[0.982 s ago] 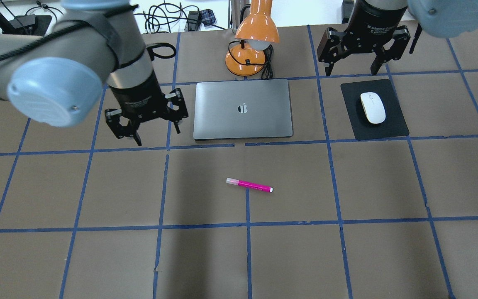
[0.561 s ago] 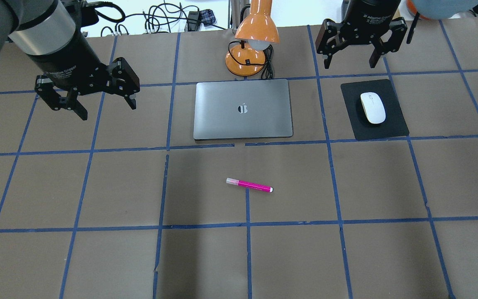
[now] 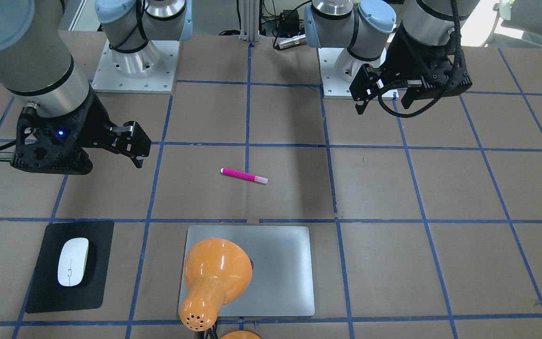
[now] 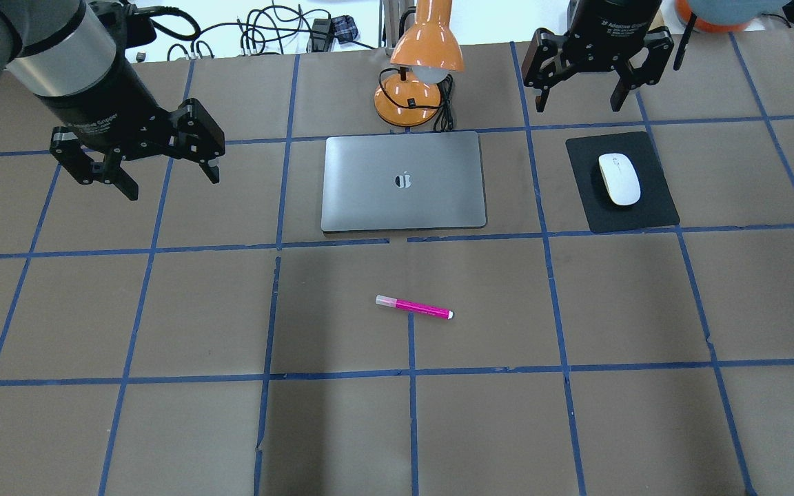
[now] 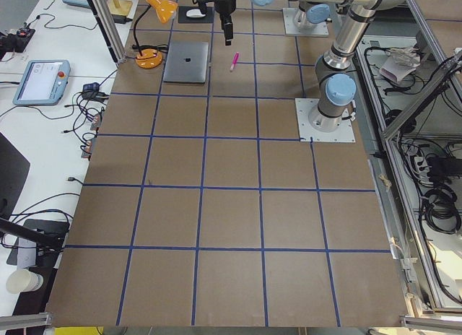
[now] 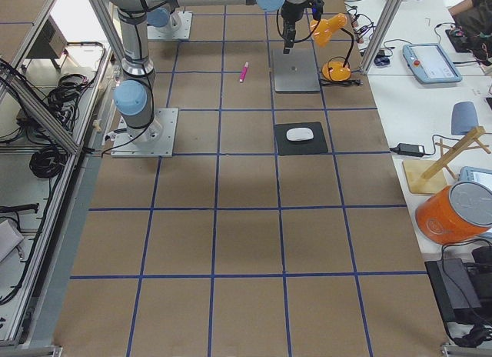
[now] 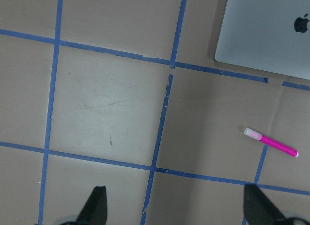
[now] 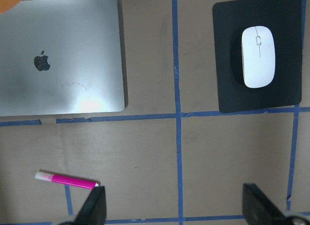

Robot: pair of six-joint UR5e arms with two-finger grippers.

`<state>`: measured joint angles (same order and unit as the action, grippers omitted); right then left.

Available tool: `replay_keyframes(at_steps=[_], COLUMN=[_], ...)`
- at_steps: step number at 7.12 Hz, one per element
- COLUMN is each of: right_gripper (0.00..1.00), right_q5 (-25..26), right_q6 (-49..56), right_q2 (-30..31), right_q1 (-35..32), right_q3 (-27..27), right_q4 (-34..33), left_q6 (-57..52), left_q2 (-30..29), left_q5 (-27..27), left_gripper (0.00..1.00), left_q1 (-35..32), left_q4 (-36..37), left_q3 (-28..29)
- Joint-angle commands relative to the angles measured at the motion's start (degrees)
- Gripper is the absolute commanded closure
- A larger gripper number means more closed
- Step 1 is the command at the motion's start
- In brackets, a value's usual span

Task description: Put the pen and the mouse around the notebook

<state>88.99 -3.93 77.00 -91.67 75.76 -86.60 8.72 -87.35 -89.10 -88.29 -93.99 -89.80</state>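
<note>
The notebook lies closed and flat at the far middle of the table, its dark logo facing up. An orange lamp stands just beyond its far edge, its shade leaning toward the lid. The pen rests on the brown surface nearer the robot than the notebook and well apart from it. It lies slightly slanted to the notebook's near edge, across a blue tape line, with its pale end pointing left. The mouse sits on a black mat to the right of the notebook, with a strip of bare table and a tape line between mat and notebook. The mouse's long axis runs near to far, and it lies at about the middle of the mat. The left gripper hangs above the table to the left of the notebook, fingers spread wide with nothing between them. Its wrist camera looks down on the pen and a corner of the notebook. The right gripper hangs raised on the right side, close to the mat, its fingers likewise spread and empty. Its wrist camera takes in the notebook, the mat with the mouse, and the pen. Neither claw touches anything.
</note>
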Motion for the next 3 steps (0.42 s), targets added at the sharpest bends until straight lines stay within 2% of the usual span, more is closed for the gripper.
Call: replay_keyframes(at_steps=[1, 3], right_gripper=[0.00, 0.00], right_q5=[-0.05, 0.04], right_q6=[0.06, -0.02], right_q2=[0.00, 0.00], right_q1=[0.00, 0.00], right_q3=[0.00, 0.00], right_q4=[0.03, 0.03], left_q6=[-0.19, -0.10], left_q2=[0.07, 0.25], left_q5=[-0.02, -0.11], left_gripper=[0.00, 0.00], left_q1=[0.13, 0.04], left_q4=[2.23, 1.97], left_q3=[-0.03, -0.29])
